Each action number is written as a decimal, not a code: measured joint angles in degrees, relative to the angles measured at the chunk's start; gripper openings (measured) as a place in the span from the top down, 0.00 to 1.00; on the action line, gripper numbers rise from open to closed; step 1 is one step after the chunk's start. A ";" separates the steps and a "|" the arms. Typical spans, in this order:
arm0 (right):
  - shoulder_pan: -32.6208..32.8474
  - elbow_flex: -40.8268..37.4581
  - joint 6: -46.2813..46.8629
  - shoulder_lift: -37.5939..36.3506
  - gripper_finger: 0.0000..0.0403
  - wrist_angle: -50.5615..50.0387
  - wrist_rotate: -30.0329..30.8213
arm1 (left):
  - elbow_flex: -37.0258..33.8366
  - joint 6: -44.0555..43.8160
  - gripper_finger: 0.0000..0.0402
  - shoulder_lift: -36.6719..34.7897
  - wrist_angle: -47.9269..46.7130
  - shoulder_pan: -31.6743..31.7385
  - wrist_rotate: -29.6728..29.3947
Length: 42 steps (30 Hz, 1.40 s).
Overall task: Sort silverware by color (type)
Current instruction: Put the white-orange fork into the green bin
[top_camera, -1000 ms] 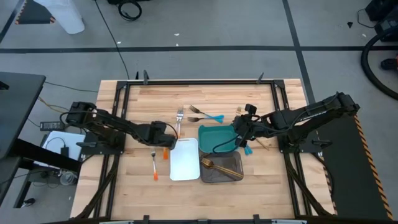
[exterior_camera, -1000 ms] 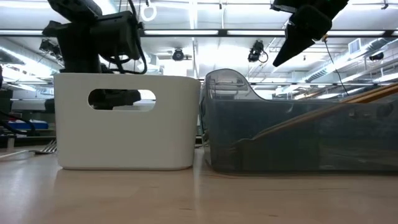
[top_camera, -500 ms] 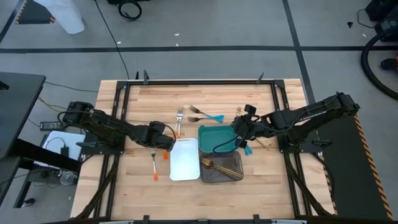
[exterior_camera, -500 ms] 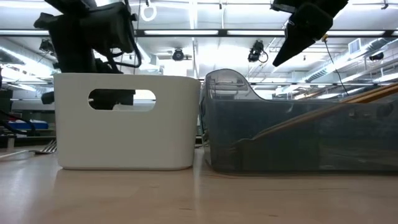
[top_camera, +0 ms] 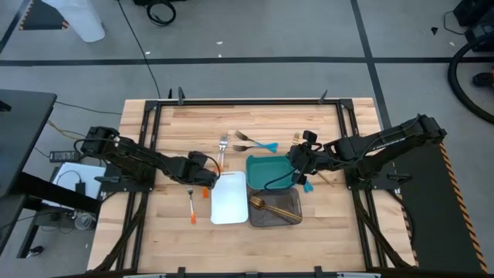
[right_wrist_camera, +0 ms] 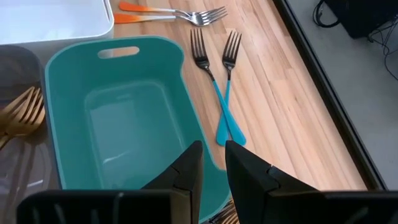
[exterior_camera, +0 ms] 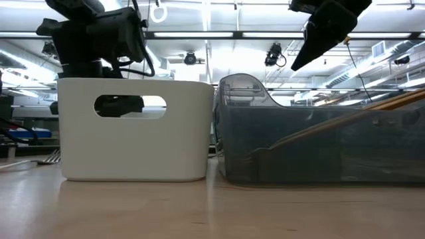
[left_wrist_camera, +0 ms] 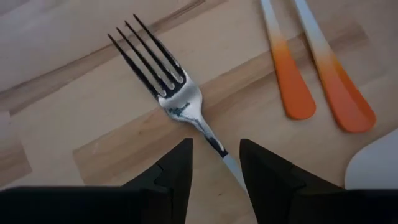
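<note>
A silver-headed fork (left_wrist_camera: 177,102) lies flat on the table, left of the white tray (top_camera: 229,202). My left gripper (left_wrist_camera: 214,146) (top_camera: 204,179) stands open over it, one finger on each side of its neck (left_wrist_camera: 208,134). Its orange handle end (top_camera: 205,192) shows below the gripper. Two more orange handles (left_wrist_camera: 298,99) lie beside it. Two teal-handled forks (right_wrist_camera: 219,93) lie beyond the teal tray (top_camera: 266,166). My right gripper (right_wrist_camera: 211,152) (top_camera: 297,164) hangs high over that tray's right rim, its fingers a narrow gap apart with nothing between them. My left gripper comes down at a slant over the fork's neck (left_wrist_camera: 211,138), its fingers standing across the fork, one on each side. The fork rests flat on the wood. Whether either finger touches it I cannot tell.
The grey tray (top_camera: 287,210) at the front holds gold utensils (top_camera: 266,205). A teal-handled piece (top_camera: 307,185) lies on the table right of the teal tray. In the low view the white tray (exterior_camera: 133,133) and grey tray (exterior_camera: 319,146) stand side by side. Black frame rails edge the table.
My left gripper has turned a little on its wrist while staying over the same spot beside the white tray.
</note>
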 joint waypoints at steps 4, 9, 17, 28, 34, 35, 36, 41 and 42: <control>0.01 0.00 0.01 0.00 0.80 0.07 -0.04 | -2.90 -0.50 0.67 -0.02 4.93 -0.25 0.08; 0.02 0.00 0.00 0.00 0.80 0.12 -0.04 | -4.92 -2.10 0.68 -0.20 8.21 -0.26 0.20; 0.02 0.00 0.00 0.00 0.80 0.24 -0.74 | -4.92 -2.55 0.75 -0.17 8.38 -0.24 0.48; 0.02 0.00 -0.33 0.00 0.80 0.24 -0.94 | -4.92 -3.87 0.95 -0.17 8.54 -0.17 2.00; 0.00 0.00 -0.46 0.00 0.80 0.24 -0.95 | -2.55 -3.18 0.93 -1.11 4.90 -0.24 4.80; 0.01 0.00 -0.46 0.00 0.80 0.23 -0.96 | -2.02 -2.78 0.93 -1.90 4.32 -0.30 4.90; 0.00 0.00 -0.46 0.00 0.80 0.21 -0.96 | -1.41 -2.17 0.93 -2.82 3.54 -0.36 4.86; 0.02 0.00 -0.44 0.00 0.80 0.04 -1.21 | 1.68 -1.10 0.94 -6.24 -2.07 -1.08 3.52; 0.02 0.00 -0.48 0.00 0.80 0.04 -1.22 | 2.66 -1.15 0.94 -6.96 -4.01 -1.42 3.51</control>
